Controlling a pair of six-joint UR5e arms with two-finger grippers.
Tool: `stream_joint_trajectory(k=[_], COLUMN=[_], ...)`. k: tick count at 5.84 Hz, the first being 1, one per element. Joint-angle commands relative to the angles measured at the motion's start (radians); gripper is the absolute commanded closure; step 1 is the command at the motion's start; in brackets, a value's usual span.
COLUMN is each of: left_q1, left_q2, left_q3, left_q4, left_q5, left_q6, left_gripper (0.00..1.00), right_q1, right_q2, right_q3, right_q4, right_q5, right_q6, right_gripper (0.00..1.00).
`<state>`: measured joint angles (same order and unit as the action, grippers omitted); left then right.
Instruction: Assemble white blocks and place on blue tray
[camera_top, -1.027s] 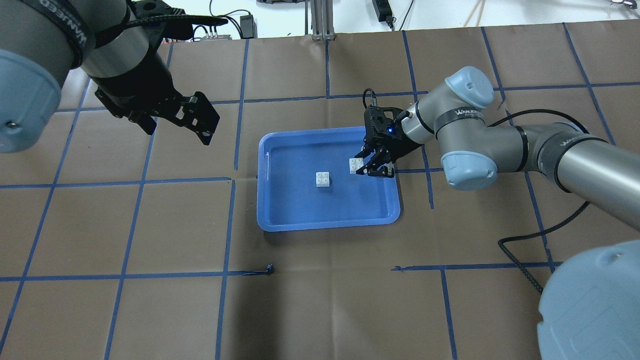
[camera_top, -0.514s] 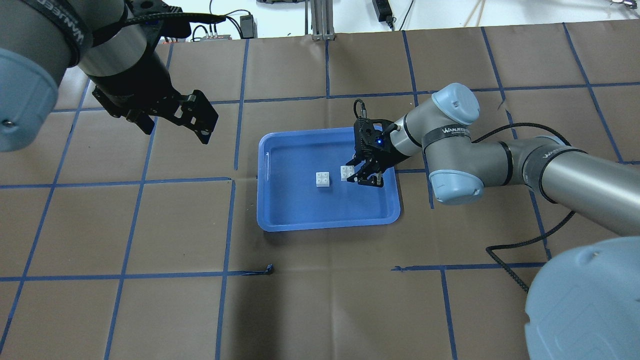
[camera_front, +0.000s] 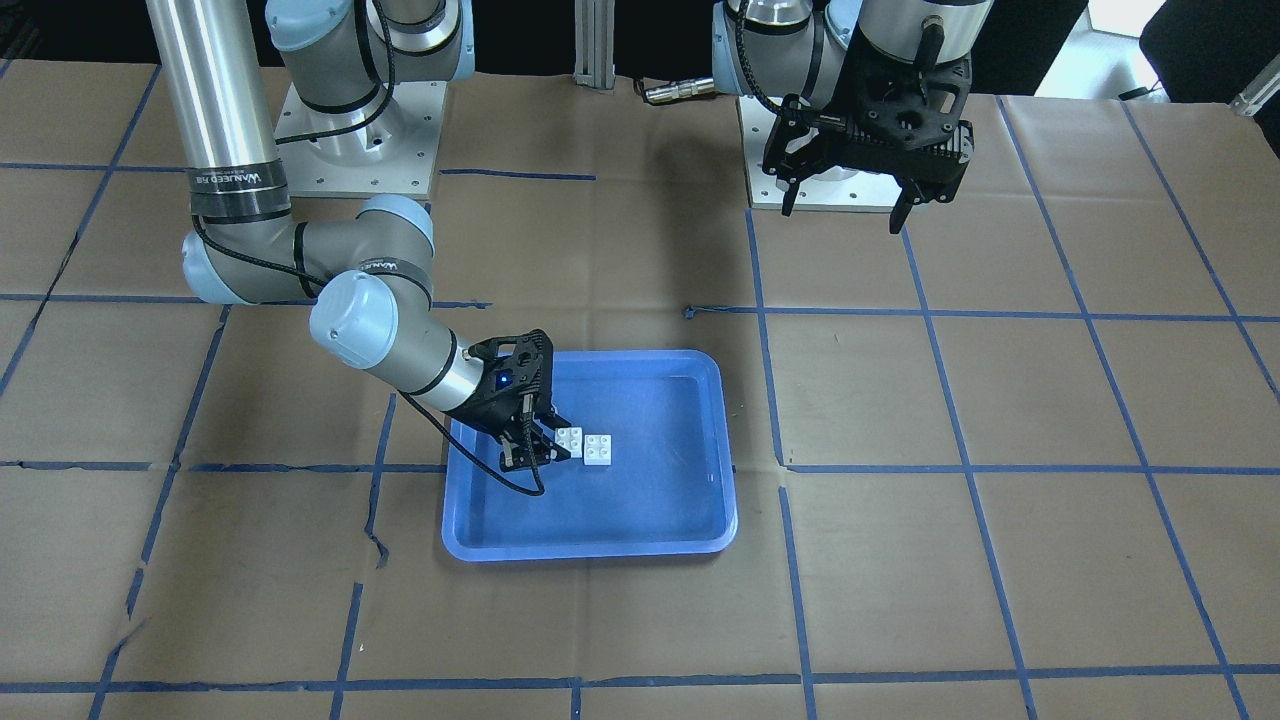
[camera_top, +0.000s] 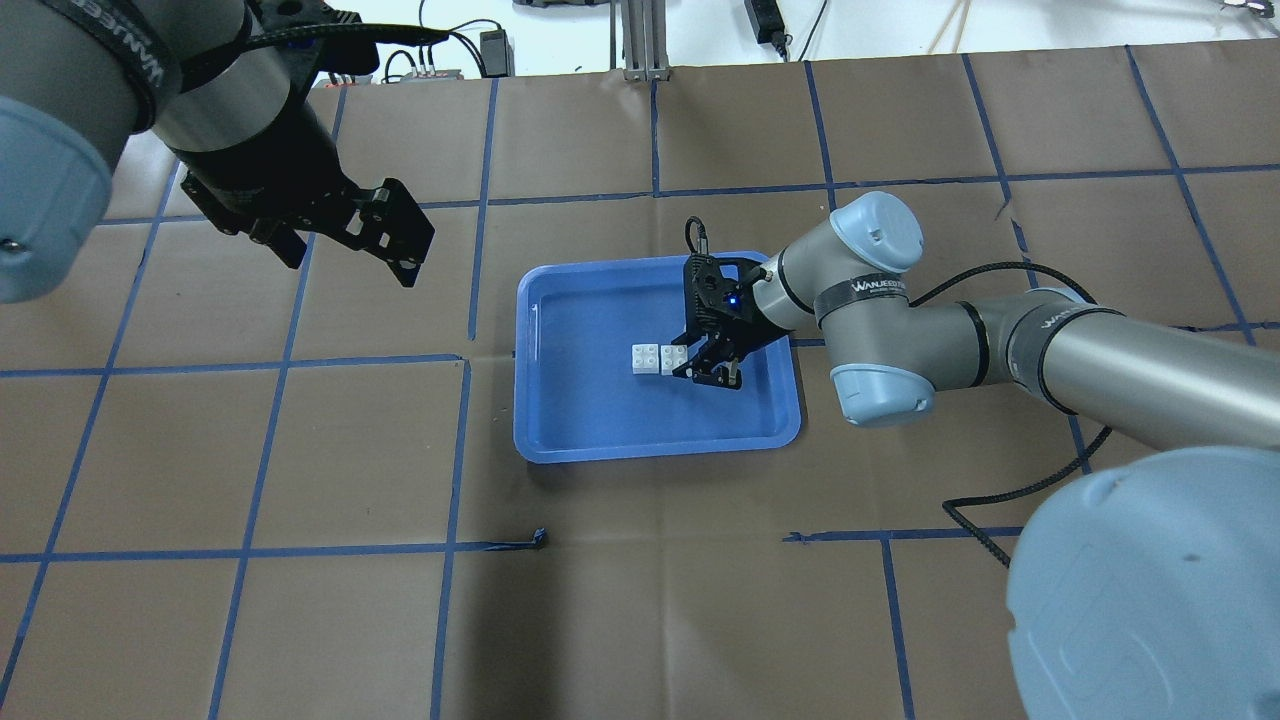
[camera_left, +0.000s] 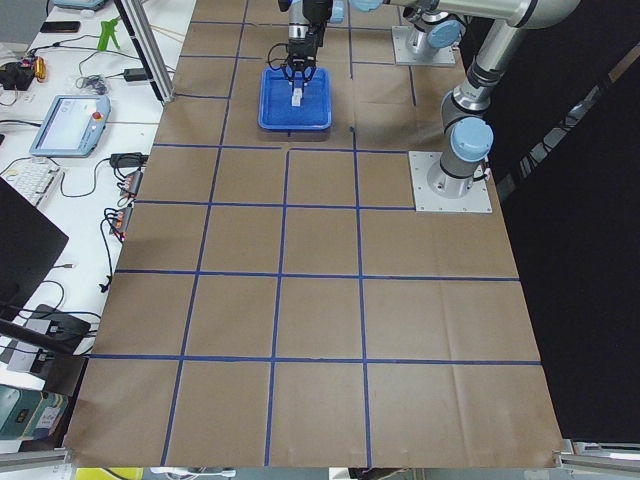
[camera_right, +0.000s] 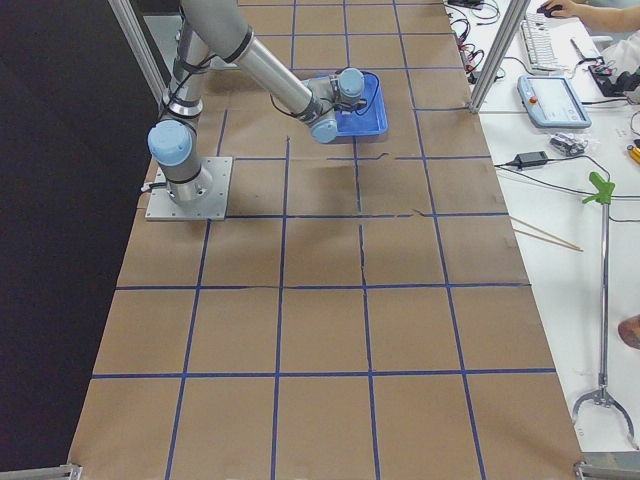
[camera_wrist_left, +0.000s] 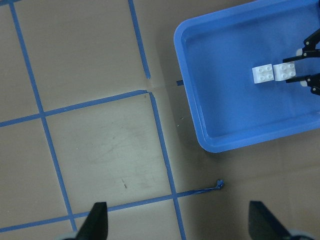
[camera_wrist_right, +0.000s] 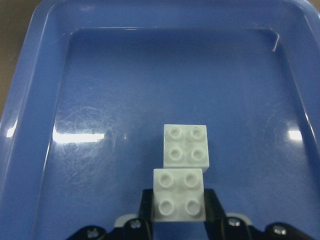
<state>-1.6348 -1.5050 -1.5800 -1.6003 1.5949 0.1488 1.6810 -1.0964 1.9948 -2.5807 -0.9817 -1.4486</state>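
- Front-facing view: the right gripper (camera_front: 537, 450) reached low into the blue tray (camera_front: 590, 545), its jaws clamped on the held block (camera_front: 569, 441). The resting block (camera_front: 598, 449) sat on the tray floor just beside it. The left gripper (camera_front: 843, 212) hung high near its base, jaws wide apart and empty, over the paper-covered table (camera_front: 1000, 400).
- Overhead view: the two blocks were side by side near the tray's middle, studs up. I could not tell whether they touched.
- Side views: from the left end the right arm stood over the tray, too small to judge. From the right end its elbow hid the gripper.
- Left wrist view: both blocks showed in the tray, and the right gripper's fingers flanked the nearer one.
- Right wrist view: the held block sat square between the fingers, its far edge overlapping the resting block's near edge, so it probably rode a little higher.
- Step in hand, as I judged it: carrying one block to its mate for joining. The next move called for lowering it onto the tray floor right beside the resting block. A skewed push could slide the loose block across the tray.
- Against the earlier overhead frames: the held block had travelled from near the tray's right rim, well apart from its mate, to just beside it. The left gripper had barely shifted.
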Motion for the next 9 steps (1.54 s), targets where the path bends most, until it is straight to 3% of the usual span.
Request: stream_joint_trajectory(k=[1, 9], left_q1=[0.001, 0.000], left_q2=[0.000, 0.002], left_q3=[0.002, 0.003], left_q4=[0.000, 0.002], left_q5=[-0.001, -0.001], left_q6=[0.000, 0.000], left_gripper=[0.01, 0.01], right_q1=[0.002, 0.002], right_q2=[0.000, 0.015], right_q3=[0.001, 0.001], right_q4=[-0.004, -0.039], right_q5=[0.000, -0.002], right_q6=[0.034, 0.040], right_gripper=[0.73, 0.71])
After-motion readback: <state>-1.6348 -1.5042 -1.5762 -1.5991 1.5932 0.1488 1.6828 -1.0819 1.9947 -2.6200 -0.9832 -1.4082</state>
